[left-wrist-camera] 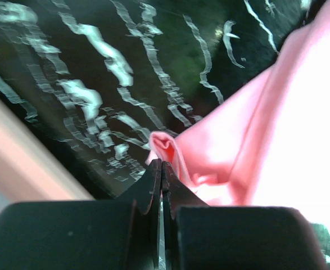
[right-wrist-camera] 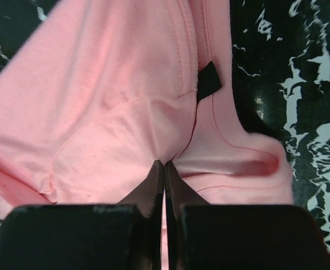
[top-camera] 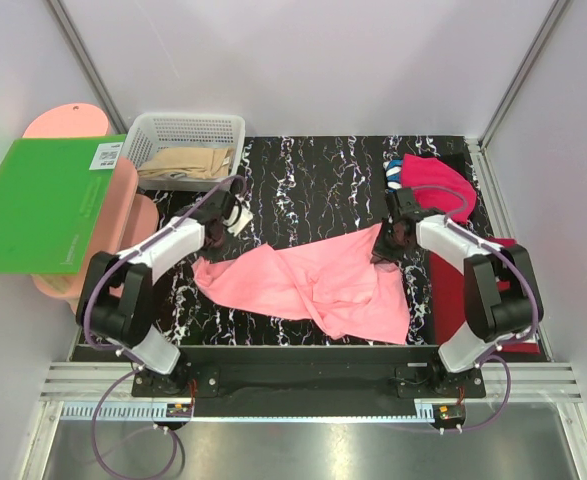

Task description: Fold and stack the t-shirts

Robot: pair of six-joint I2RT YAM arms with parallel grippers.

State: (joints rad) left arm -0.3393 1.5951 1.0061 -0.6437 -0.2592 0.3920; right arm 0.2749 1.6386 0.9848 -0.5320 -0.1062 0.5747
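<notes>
From above, the salmon-pink t-shirt (top-camera: 313, 285) lies crumpled and unfolded on the bench (top-camera: 313, 170), stretched between the left claw (top-camera: 231, 222) and the right claw (top-camera: 391, 240). The magenta t-shirt (top-camera: 438, 180) and the blue t-shirt (top-camera: 395, 178) sit bunched just beyond the right claw, so I judge that nothing is folded or stacked yet. In the left wrist view, the left claw (left-wrist-camera: 162, 164) is pressed closed, with a small fold of the salmon-pink t-shirt (left-wrist-camera: 277, 140) pinched at its tips and the rest trailing off to its right. In the right wrist view, the right claw (right-wrist-camera: 163, 164) is likewise closed, nipping the salmon-pink t-shirt (right-wrist-camera: 108, 112) beside the collar, whose black tag (right-wrist-camera: 208, 80) lies just ahead. All three folds and the stacking remain.
</notes>
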